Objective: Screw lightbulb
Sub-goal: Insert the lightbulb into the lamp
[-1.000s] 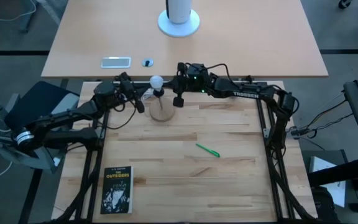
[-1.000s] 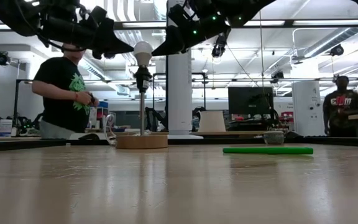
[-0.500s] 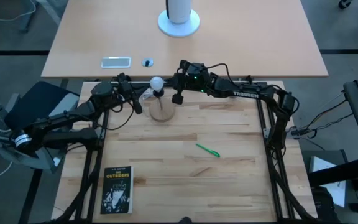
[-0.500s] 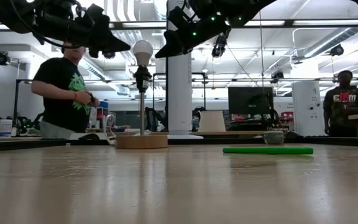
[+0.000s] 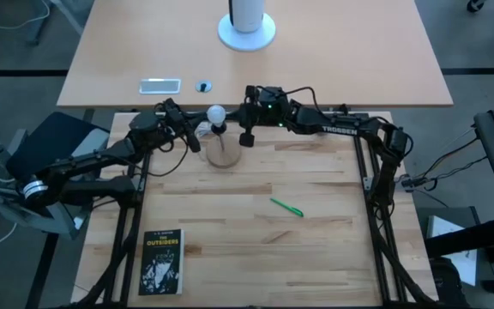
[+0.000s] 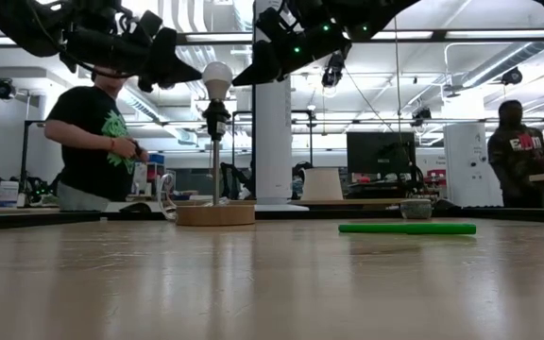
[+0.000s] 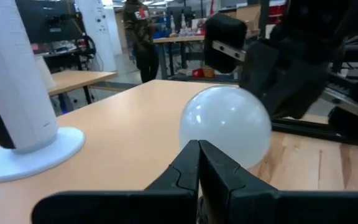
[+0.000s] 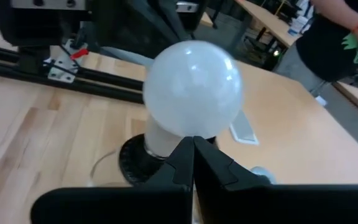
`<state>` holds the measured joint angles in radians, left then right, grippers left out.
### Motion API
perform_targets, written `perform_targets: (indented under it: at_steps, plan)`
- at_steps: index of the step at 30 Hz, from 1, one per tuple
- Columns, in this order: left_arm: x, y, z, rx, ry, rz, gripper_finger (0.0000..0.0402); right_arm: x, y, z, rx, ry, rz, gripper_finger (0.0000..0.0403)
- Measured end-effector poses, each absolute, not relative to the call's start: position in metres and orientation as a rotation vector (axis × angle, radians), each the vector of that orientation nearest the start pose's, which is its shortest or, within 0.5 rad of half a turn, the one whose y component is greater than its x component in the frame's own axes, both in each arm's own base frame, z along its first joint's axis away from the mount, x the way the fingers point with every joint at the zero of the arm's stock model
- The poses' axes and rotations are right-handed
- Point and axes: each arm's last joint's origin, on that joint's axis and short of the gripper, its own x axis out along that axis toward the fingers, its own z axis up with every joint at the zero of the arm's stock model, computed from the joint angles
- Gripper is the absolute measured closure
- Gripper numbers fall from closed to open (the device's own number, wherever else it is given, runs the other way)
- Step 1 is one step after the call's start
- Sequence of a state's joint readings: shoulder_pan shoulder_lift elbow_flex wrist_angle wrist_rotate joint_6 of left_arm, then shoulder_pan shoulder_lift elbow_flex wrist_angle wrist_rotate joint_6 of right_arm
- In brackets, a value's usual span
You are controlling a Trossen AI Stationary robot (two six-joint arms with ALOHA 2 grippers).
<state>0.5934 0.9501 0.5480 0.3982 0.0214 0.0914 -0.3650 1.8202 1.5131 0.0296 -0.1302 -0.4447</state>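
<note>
The lightbulb (image 5: pixel 217 112) sits upright in a black socket (image 6: pixel 216 118) on a thin post rising from a round wooden base (image 5: pixel 224 153), at the far side of the work table (image 5: pixel 316 249). The left gripper (image 5: pixel 192 137) is just left of the globe, fingers pressed together, holding nothing. The right gripper (image 5: pixel 245 136) is just right of it, fingers likewise together and empty. A green pen (image 5: pixel 286 207) lies well apart, right of centre. A book (image 5: pixel 160 262) lies at the near left.
</note>
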Motion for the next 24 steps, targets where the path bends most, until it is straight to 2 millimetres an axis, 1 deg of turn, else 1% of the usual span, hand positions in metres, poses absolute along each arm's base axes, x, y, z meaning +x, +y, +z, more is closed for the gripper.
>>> perform_targets:
  at_steps: [4, 8, 13, 18, 24]
  plan:
    - [0.1728, 0.1157, 0.2769, 0.080, 0.054, 0.578, 0.0401, 0.4023, -0.1489, 0.3138, -0.349, 0.338, -0.166, 0.0403]
    - [0.1680, 0.1123, 0.2813, 0.078, 0.038, 0.574, 0.0401, 0.4014, -0.1521, 0.3142, -0.366, 0.353, -0.237, 0.0403]
    - [0.1692, 0.1102, 0.2832, 0.088, 0.016, 0.493, 0.0401, 0.4021, -0.1539, 0.3186, -0.393, 0.311, -0.252, 0.0403]
    - [0.1739, 0.1140, 0.2802, 0.089, 0.018, 0.502, 0.0401, 0.4027, -0.1533, 0.3199, -0.396, 0.286, -0.216, 0.0403]
    - [0.1771, 0.1188, 0.2783, 0.095, 0.013, 0.578, 0.0401, 0.4030, -0.1511, 0.3179, -0.382, 0.301, -0.198, 0.0403]
